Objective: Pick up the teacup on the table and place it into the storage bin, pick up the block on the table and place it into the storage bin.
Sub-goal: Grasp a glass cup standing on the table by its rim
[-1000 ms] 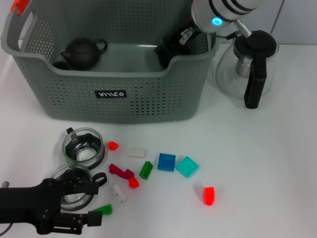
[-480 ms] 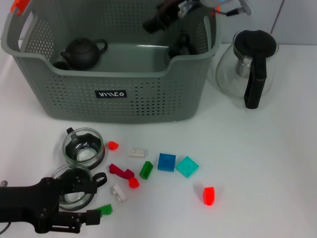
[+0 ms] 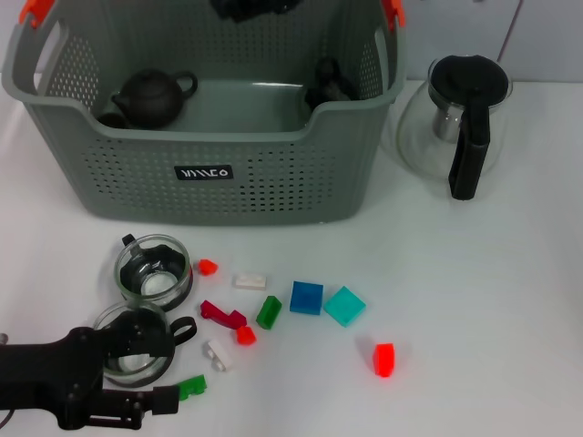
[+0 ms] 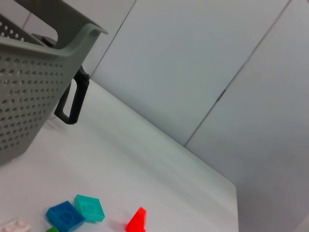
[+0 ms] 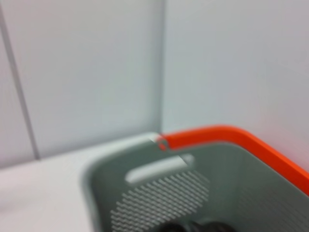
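The storage bin (image 3: 205, 137) stands at the back of the table (image 3: 492, 300), with a dark teapot and another dark piece inside. The right gripper (image 3: 250, 7) hangs over its far rim; whether it is open cannot be told. The left gripper (image 3: 150, 373) sits low beside a glass teacup (image 3: 137, 350) and a green block (image 3: 191, 387), wide open. The pickup looks next, needing a firm close on the cup.
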You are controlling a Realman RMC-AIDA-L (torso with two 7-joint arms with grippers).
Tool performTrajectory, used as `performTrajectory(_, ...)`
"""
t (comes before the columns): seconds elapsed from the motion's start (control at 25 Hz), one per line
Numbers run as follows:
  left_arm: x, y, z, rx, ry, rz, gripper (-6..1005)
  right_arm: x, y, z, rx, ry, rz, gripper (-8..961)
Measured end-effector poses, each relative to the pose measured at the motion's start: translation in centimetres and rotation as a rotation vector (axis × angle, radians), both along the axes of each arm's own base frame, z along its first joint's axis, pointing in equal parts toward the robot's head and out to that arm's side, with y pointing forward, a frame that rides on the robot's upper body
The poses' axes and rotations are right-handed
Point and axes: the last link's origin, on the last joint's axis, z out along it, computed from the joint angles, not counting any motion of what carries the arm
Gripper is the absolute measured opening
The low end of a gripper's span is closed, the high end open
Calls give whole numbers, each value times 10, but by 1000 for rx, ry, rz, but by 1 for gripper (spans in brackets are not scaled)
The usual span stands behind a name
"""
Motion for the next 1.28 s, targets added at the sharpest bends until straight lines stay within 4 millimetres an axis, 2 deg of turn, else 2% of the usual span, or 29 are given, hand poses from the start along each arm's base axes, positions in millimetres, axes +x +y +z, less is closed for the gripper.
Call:
performTrajectory(0.08,0,0,1,0,1,1,875,-1,-12,9,-32,43,23,715)
performTrajectory(0.32,-1,1,4,-3,3,17,875,4,-45,24,-131,96,81,749)
performTrajectory(0.68,4,24,24,-24,22,81,877,43,-89,22,-397,63,61,833)
performTrajectory(0.88,11,42,36,-55,64,80,880,71,-93,32,-419,24,21,881)
performTrajectory(1.12,17,57,49,-58,126,74,883,91,-88,47,-390,19,-35,904)
performTrajectory(1.28,21,61,53,-84,158,84,879,106,-83,54,-390,-43,-85,896)
